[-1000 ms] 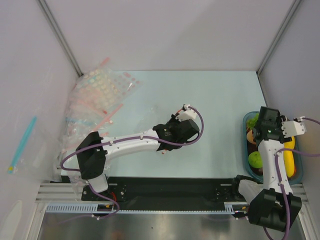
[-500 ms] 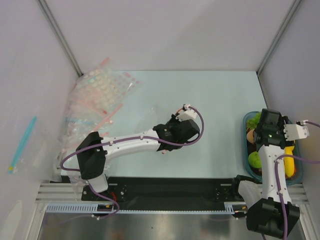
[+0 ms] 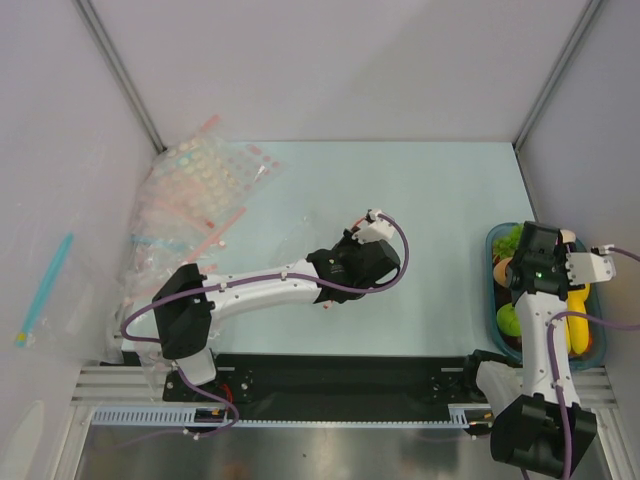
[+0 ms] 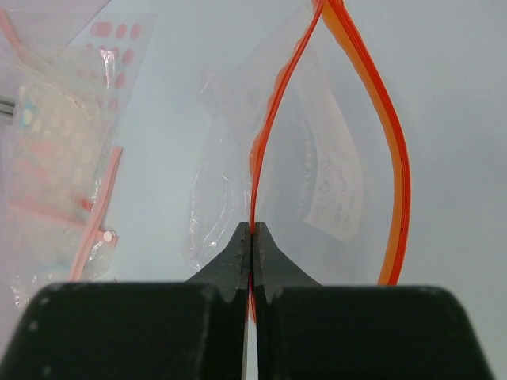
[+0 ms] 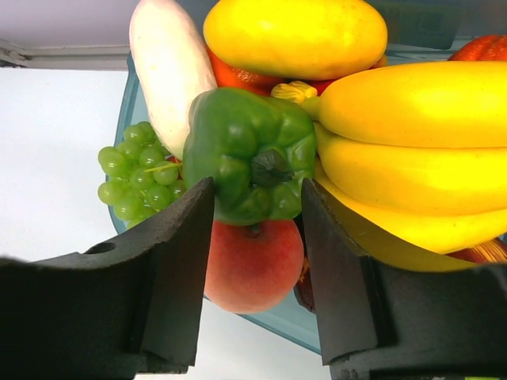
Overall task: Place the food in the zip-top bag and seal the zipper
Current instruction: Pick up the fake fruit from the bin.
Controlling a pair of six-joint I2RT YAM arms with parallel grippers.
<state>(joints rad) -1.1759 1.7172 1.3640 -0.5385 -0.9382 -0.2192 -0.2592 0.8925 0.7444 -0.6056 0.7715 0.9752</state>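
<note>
Left jaws pinched shut, right jaws parted.

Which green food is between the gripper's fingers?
The green pepper, between the right gripper's fingers; the green grapes sit outside them, beside the white radish.

Glossy smooth plastic green pepper (image 5: 245,150); thin clear-film zip-top bag (image 4: 333,182).
</note>
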